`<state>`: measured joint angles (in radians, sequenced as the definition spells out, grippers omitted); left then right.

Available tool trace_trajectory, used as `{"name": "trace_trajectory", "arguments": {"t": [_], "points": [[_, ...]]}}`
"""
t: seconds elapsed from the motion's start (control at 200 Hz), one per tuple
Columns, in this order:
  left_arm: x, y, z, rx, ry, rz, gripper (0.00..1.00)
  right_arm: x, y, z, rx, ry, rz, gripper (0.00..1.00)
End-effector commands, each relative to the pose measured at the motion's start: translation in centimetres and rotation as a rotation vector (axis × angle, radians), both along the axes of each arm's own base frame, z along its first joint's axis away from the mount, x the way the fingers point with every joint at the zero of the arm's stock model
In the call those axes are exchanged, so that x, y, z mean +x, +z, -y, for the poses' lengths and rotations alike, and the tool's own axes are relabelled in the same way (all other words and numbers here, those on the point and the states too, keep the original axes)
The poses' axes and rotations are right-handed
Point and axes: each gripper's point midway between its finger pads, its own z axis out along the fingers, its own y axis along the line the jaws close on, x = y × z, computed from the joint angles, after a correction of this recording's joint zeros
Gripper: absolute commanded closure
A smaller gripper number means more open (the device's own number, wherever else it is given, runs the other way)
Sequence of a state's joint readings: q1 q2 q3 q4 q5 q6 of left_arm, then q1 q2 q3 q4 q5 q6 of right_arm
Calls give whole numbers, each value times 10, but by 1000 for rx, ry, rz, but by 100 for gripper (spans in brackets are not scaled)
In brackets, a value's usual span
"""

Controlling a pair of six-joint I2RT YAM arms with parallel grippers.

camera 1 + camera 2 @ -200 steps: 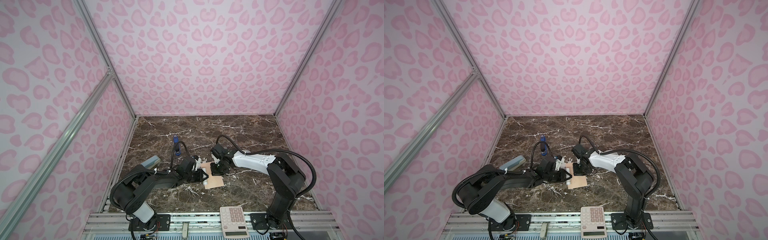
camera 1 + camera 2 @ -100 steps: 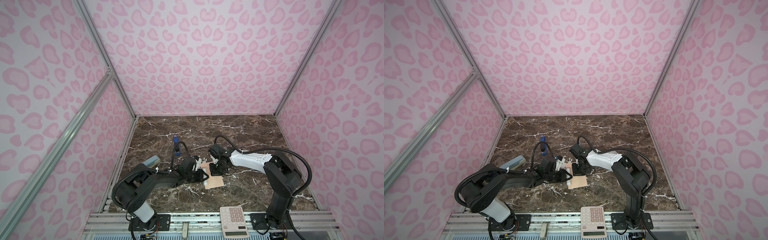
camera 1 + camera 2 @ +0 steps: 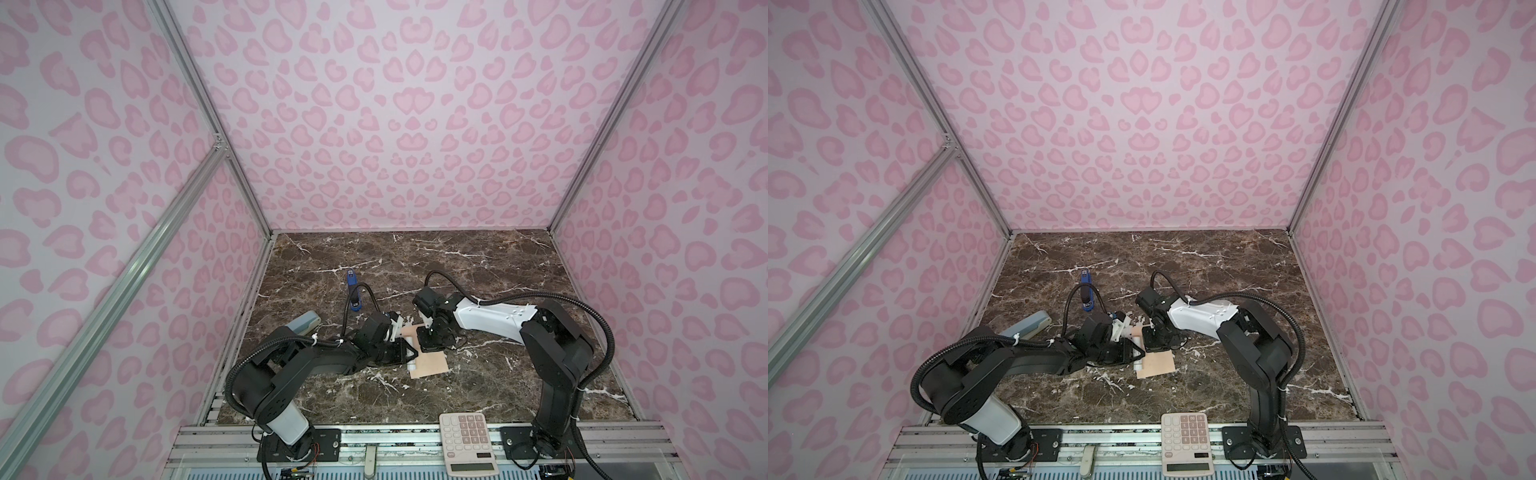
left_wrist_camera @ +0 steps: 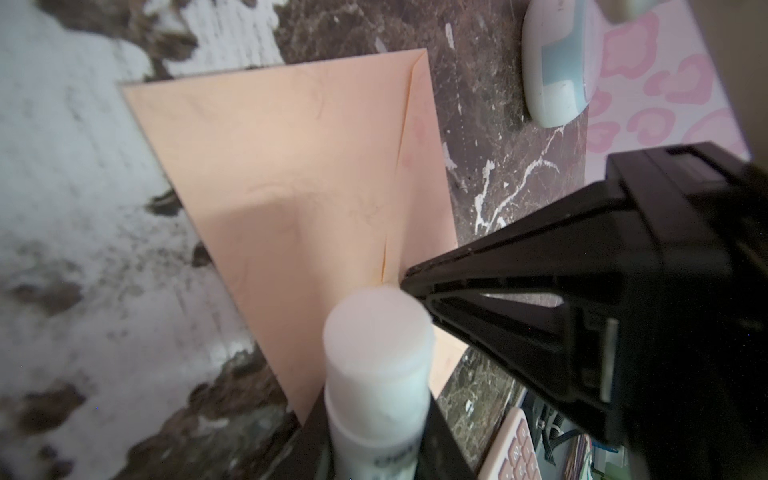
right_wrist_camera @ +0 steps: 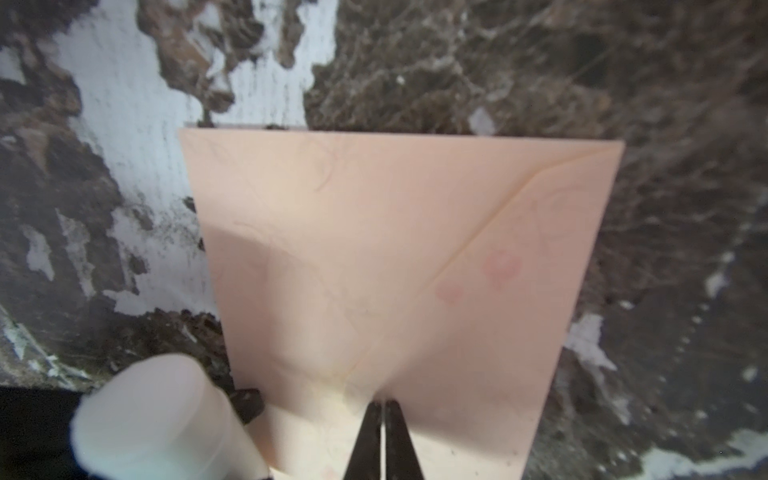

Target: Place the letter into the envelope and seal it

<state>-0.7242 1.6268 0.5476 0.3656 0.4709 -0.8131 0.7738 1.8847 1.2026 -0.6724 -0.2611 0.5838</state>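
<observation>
The envelope [image 3: 430, 363] [image 3: 1156, 363] is found lying flat on the dark marble worktop [image 3: 457, 270], near the middle and toward the front, with both arms brought in over its far end. In the right wrist view its peach face [image 5: 395, 249] is seen with a diagonal seam, and a paler cream area is noted at the end nearest the camera. The right claw [image 5: 380, 409] is nearly closed, its two black tips close together with a narrow gap and set at the envelope's edge where peach meets cream; whether paper is pinched between them cannot be told. The left claw [image 3: 405, 354] is partly closed around a white glue stick [image 4: 378, 365], which is held with its blunt end directed at the envelope [image 4: 299, 187], close to the seam. A white calculator [image 3: 469, 442] is recorded on the front rail, well apart from the envelope. A blue object [image 3: 353, 293] and a white and pale-blue oblong object [image 3: 305, 323] are noted on the worktop's left part.
</observation>
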Motion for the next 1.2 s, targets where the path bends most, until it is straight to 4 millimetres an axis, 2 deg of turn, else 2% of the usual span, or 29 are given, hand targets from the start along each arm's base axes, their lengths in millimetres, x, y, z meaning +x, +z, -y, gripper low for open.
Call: {"name": "trace_trajectory", "arguments": {"t": [0.0, 0.715, 0.895, 1.195], "points": [[2, 3, 2, -14, -8, 10, 96, -5, -8, 8, -47, 7, -20, 91], [0, 3, 1, -12, -12, 10, 96, -6, -19, 14, -133, 10, -6, 87], [0, 4, 1, -15, -16, 12, 96, -9, -22, 14, -140, 21, -16, 81], [-1, 4, -1, -11, -14, 14, 96, -6, -14, 14, -130, 19, -1, 84]]}}
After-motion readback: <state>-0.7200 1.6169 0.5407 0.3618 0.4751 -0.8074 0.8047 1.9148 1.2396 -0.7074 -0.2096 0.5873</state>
